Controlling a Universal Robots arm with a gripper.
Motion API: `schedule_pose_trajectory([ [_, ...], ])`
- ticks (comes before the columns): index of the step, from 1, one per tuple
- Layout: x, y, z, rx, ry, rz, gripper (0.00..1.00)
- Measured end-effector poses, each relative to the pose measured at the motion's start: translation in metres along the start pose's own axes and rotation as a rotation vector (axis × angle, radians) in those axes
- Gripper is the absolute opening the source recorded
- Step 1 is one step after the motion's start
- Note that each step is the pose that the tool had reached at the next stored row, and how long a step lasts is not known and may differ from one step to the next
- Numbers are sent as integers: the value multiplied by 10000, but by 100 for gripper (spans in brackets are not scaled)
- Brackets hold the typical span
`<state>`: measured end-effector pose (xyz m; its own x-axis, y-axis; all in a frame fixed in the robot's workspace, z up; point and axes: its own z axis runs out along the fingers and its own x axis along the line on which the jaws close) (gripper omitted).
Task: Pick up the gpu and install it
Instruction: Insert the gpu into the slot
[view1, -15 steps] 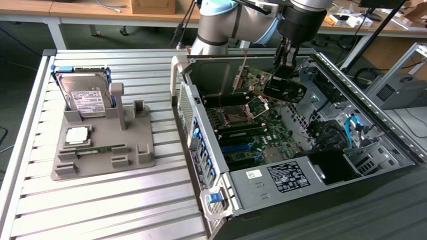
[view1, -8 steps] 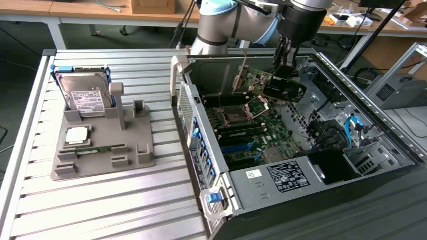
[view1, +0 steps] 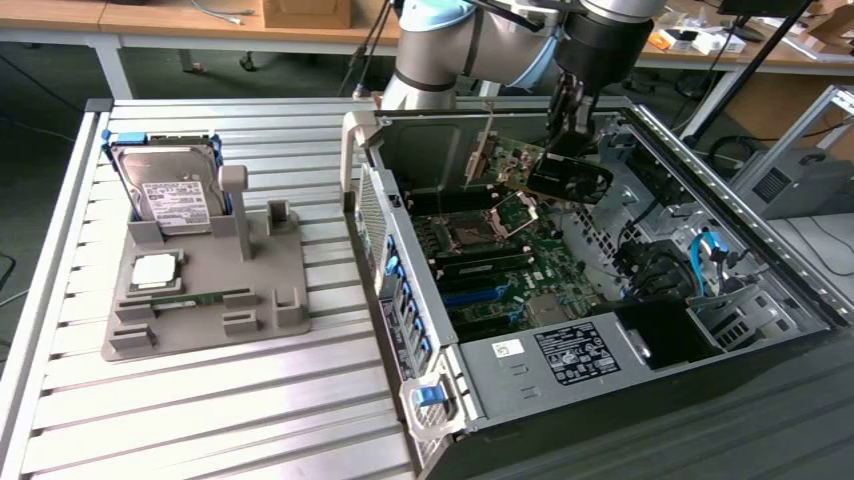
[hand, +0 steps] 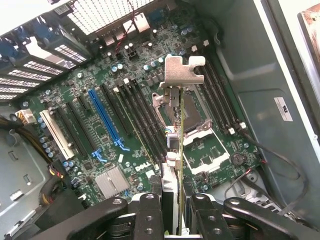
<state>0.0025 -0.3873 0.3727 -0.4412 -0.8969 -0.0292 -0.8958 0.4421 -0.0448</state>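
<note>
The thin flat green circuit-board gpu (view1: 523, 160), with its black cooler block and silver end bracket (hand: 183, 70), is grasped edge-on between the fingers of the black pincer (view1: 567, 135). It is held inside the open grey computer case (view1: 747, 260), above the green motherboard (hand: 100, 115). A silver hard drive (view1: 174, 195) is seen on the slatted metal bench (view1: 200, 410).

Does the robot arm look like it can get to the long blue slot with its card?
Probably yes. The computer case is open, nothing covers the blue slot, and the end effector holds the card in the air above the board.
</note>
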Motion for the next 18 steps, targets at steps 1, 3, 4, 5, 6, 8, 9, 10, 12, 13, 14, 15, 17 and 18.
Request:
schedule_pose_trajectory([
  [1,0,0,0,-1,-2,-38,27],
  [3,0,0,0,-3,-5,-104,27],
  [4,0,0,0,-4,-6,-144,27],
  [5,0,0,0,-5,-8,-180,27],
  [6,0,0,0,-7,-10,-224,27],
  [8,0,0,0,-9,-14,-298,27],
  [9,0,0,0,-10,-15,-338,27],
  [10,0,0,0,-11,-18,-377,27],
  [12,0,0,0,-14,-21,-461,27],
  [13,0,0,0,-15,-22,-507,27],
  [14,0,0,0,-16,-24,-548,27],
  [15,0,0,0,-18,-27,-612,27],
  [17,0,0,0,-20,-32,-696,27],
  [18,0,0,0,-22,-33,-739,27],
])
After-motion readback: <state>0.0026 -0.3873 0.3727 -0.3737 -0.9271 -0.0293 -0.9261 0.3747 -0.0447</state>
